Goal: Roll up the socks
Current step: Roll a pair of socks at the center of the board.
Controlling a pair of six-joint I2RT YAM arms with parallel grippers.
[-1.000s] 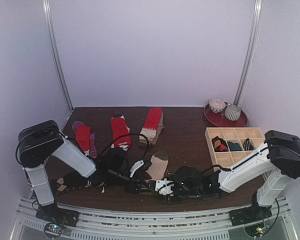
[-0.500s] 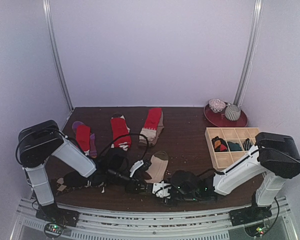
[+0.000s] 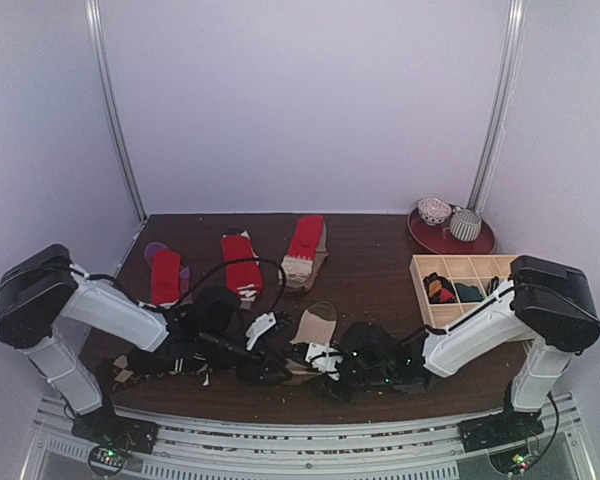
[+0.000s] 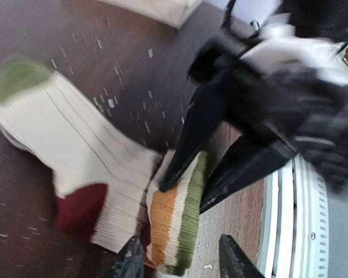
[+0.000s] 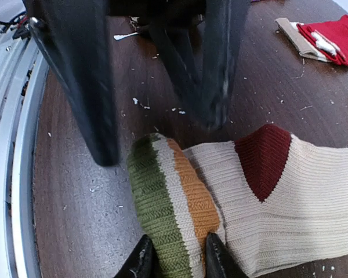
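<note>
A beige sock [image 3: 317, 324] with a red heel, a green toe and green and orange cuff bands lies near the front edge. Its cuff [image 5: 174, 200] is folded into a short roll. My right gripper [image 5: 178, 260] is shut on that roll, one fingertip on the green band and one on the orange. In the left wrist view its black fingers [image 4: 188, 136] pinch the cuff [image 4: 177, 223] from the far side. My left gripper [image 4: 182, 262] is open and straddles the cuff's near end, with a gap at its right finger. Three red socks [image 3: 242, 262] lie flat farther back.
A pale wooden compartment tray [image 3: 420, 290] at the right holds rolled dark socks. A red plate [image 3: 425, 235] with two pale bowls sits at the back right. Dark fabric and cables [image 3: 150, 358] lie under the left arm. White lint dots the brown tabletop.
My left gripper has opened and let go of the cuff. My right gripper has closed on the folded cuff. The left arm's shoulder has swung left.
</note>
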